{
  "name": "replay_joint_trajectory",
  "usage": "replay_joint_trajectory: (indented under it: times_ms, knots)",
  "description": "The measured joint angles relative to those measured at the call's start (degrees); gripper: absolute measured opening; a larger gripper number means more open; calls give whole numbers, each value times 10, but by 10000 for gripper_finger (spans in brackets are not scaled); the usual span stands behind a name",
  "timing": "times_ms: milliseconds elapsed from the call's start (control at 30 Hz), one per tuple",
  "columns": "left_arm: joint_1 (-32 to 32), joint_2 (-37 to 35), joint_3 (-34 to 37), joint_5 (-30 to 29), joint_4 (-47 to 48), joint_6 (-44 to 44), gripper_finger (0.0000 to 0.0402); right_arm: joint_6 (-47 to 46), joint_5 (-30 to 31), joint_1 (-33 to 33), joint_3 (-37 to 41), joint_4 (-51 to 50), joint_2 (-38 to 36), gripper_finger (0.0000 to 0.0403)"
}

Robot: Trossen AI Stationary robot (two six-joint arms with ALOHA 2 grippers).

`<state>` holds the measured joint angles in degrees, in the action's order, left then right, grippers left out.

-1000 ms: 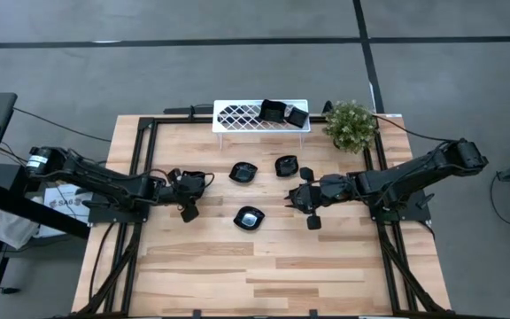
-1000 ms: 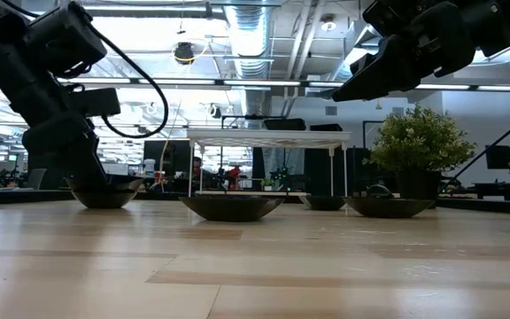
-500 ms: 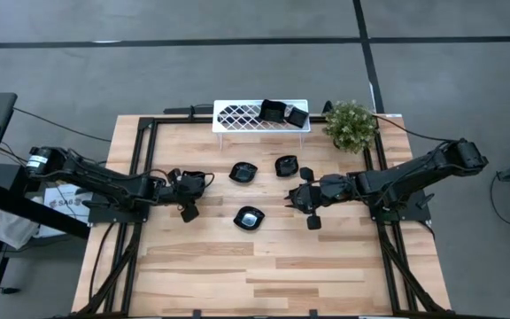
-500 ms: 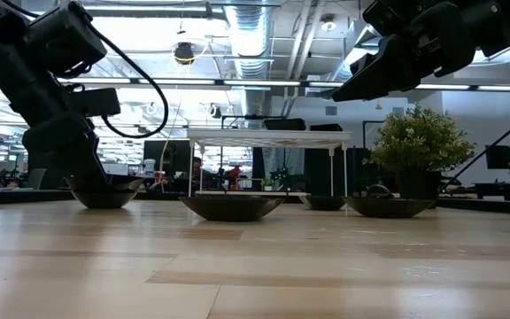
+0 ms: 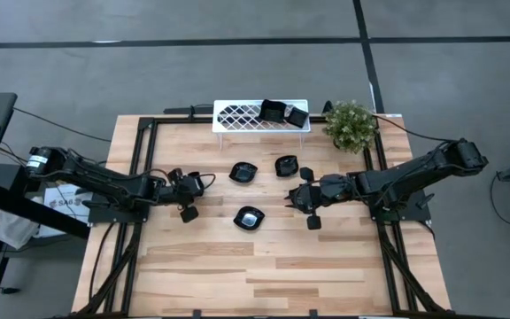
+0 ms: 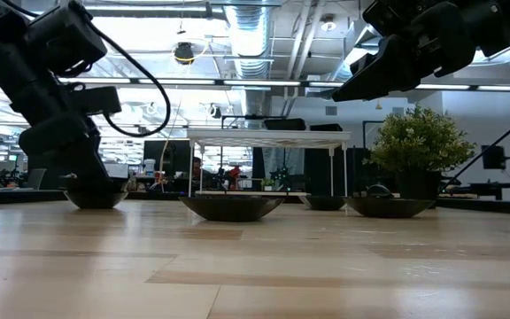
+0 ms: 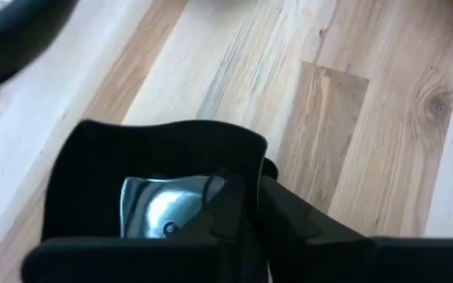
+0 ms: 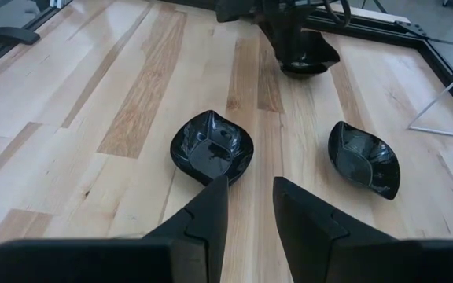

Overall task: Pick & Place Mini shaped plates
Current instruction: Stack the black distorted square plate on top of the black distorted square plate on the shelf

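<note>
Here, every place is told from the white lattice rack.
Rack: the white lattice rack (image 5: 260, 115) stands at the far edge of the wooden table (image 5: 264, 266), on thin legs.
Plates on the rack: two mini shaped plates (image 5: 282, 112) sit on its right end, close together.
Plant: a small potted plant (image 5: 351, 124) stands just beside the rack's right end.
Plates on the table: two black dishes lie just in front of the rack, one (image 5: 243, 172) to the left and one (image 5: 287, 166) to the right; a third dish (image 5: 250, 217) lies farther out from the rack, near the table's middle.
Fourth dish: a squarish black plate (image 7: 152, 185) lies well to the left of the rack and forward of it, on the table's left part.
Left gripper: the left gripper (image 5: 185, 191) is low at that squarish plate; in the left wrist view its fingers (image 7: 234, 204) pinch the plate's rim, one inside the bowl and one outside the wall. In the low view the plate (image 6: 94, 197) sits on the wood under the arm.
Right gripper: the right gripper (image 5: 304, 198) hangs above the table, forward of the rack's right end; its fingers (image 8: 203, 212) stand a little apart with bare wood between them, touching no dish.
Seen past the right fingers: a lobed dish (image 8: 212, 147) and another dish (image 8: 363, 158) lie ahead on the wood.
</note>
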<state>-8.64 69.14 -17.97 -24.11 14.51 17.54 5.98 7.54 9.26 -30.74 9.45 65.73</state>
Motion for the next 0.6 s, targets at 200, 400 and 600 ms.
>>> replay_joint_trajectory:
  times_ms: [200, 400, 600]
  knots:
    - [0, 0, -1, -2, -6, -25, 11, 0, 0, 0, 0, 0, 0, 98]
    - [0, -1, -1, -1, -8, -28, 10, 0, 0, 0, 0, 0, 0, 98]
    - [0, -8, -3, -10, -6, -28, 11, 0, 0, 0, 0, 0, 0, 98]
